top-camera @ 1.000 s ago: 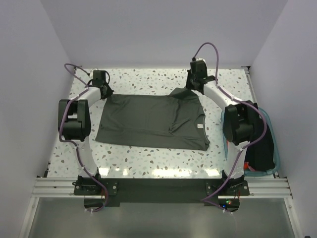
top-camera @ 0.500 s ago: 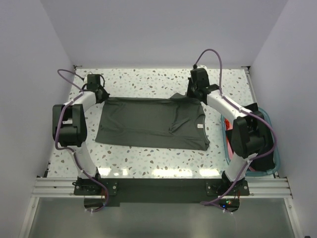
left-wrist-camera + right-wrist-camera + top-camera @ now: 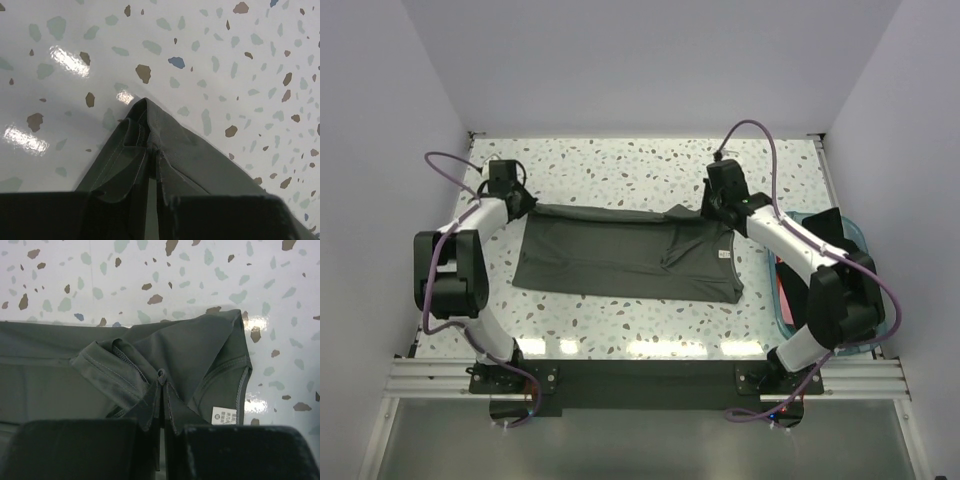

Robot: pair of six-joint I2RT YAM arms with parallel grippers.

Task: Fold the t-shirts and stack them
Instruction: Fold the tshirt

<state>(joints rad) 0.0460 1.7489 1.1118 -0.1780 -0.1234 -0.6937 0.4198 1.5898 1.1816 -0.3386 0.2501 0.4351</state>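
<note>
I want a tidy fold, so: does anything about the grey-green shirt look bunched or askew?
Yes: the far sleeve of the grey-green t-shirt is bunched into wrinkled folds beside the collar, where the right gripper pinches it. Nothing else stands out.

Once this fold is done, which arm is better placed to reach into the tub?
Right. The tub lies on the right gripper's side, beside that arm; the left gripper is across the dark t-shirt from it.

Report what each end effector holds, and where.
Grey-green t-shirt: left end effector pinches its far hem corner, right end effector its far edge by the collar.
</note>
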